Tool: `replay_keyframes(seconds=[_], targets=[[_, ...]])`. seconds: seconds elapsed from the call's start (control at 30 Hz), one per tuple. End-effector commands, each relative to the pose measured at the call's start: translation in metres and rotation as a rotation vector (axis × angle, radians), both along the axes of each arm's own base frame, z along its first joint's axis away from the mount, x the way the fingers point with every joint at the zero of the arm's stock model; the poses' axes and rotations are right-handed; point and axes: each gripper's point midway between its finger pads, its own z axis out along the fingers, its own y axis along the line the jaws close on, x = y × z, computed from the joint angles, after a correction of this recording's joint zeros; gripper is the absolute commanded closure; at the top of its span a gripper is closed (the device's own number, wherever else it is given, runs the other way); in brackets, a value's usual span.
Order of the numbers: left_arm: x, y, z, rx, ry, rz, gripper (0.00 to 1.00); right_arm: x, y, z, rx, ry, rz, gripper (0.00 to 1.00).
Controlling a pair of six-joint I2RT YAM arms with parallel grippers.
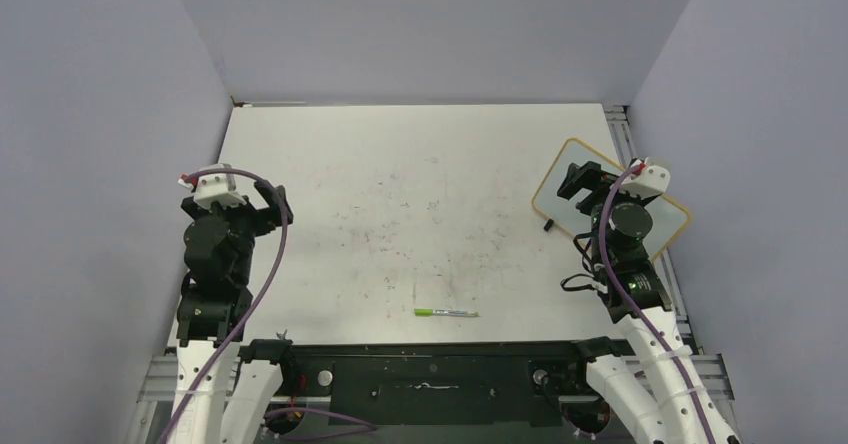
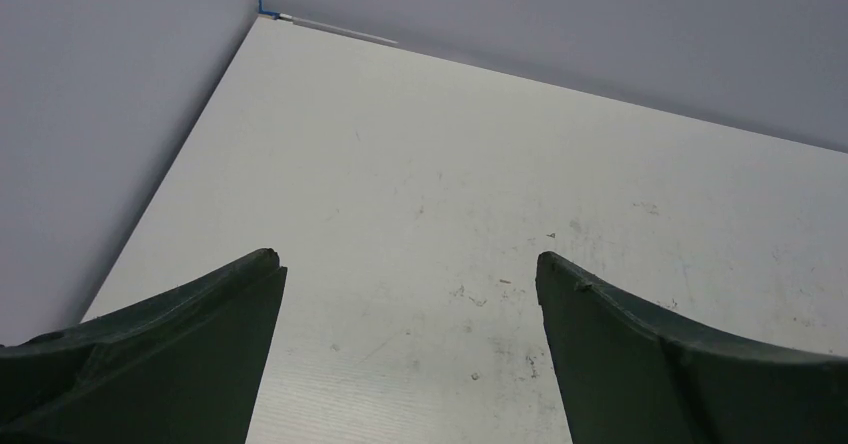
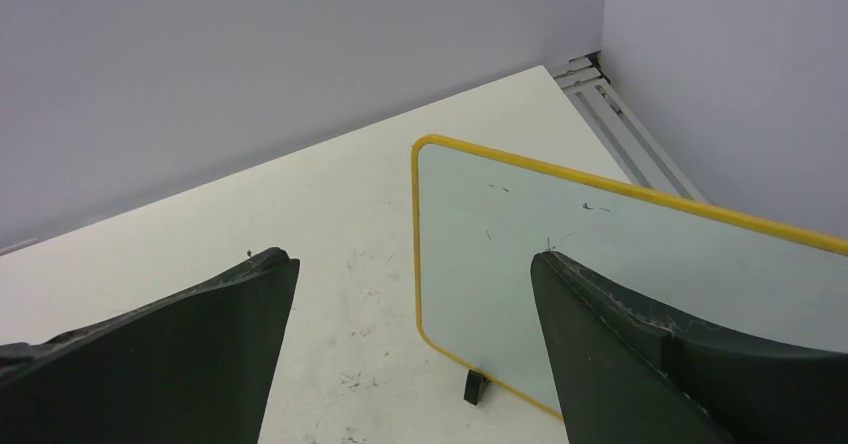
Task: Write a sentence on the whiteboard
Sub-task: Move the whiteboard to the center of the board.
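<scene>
Flat at the right side of the table (image 1: 400, 184), the whiteboard (image 1: 553, 207) (image 3: 500, 244) lies close to the right wall, turned at an angle to the table edge. It rests beside a small black block (image 3: 475, 386). Its frame shows yellow in the right wrist view. Its white face carries a few faint dark marks (image 3: 590, 206).

The right gripper (image 1: 578, 182) (image 3: 410, 256) is over the near left part of the board. Its jaws are spread wide with nothing between them. Whether a finger touches the board cannot be told.

The left gripper (image 1: 272, 204) (image 2: 405, 256) is over the left side of the table, well apart from the board. Its jaws are likewise spread wide and grasp nothing.

A marker (image 1: 446, 313) with a green end lies flat near the front edge of the table, between the two arms and touching neither gripper.
</scene>
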Motion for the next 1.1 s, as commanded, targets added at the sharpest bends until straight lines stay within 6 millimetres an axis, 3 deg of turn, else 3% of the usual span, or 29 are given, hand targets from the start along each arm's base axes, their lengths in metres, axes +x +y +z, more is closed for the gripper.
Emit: replay_keyframes(seconds=[0.0,0.17,0.3,0.47,0.63,0.77,0.93,1.07], targets=[[0.002,0.005,0.015,-0.010,-0.048,0.025,0.04,0.000,-0.003,0.010,-0.008,-0.031,-0.014,0.10],[0.006,0.015,0.001,-0.013,-0.005,0.090,0.04,-0.002,-0.011,0.006,0.039,-0.039,-0.068,0.10],[0.017,0.009,-0.010,0.020,0.066,0.049,0.04,0.001,-0.008,-0.002,0.059,-0.016,-0.063,0.10],[0.027,-0.003,-0.007,0.035,0.098,0.005,0.04,0.005,-0.001,-0.047,0.076,0.164,-0.052,0.10],[0.029,-0.012,-0.024,0.028,0.130,-0.044,0.04,0.000,-0.005,-0.110,0.100,0.347,-0.114,0.07],[0.026,-0.016,-0.035,0.035,0.154,-0.068,0.04,0.000,-0.006,-0.149,0.152,0.398,-0.157,0.02],[0.027,-0.023,-0.040,0.038,0.169,-0.105,0.04,0.009,-0.003,-0.189,0.173,0.458,-0.175,0.11],[0.027,-0.027,-0.048,0.036,0.197,-0.129,0.04,0.024,0.000,-0.203,0.171,0.475,-0.166,0.23]])
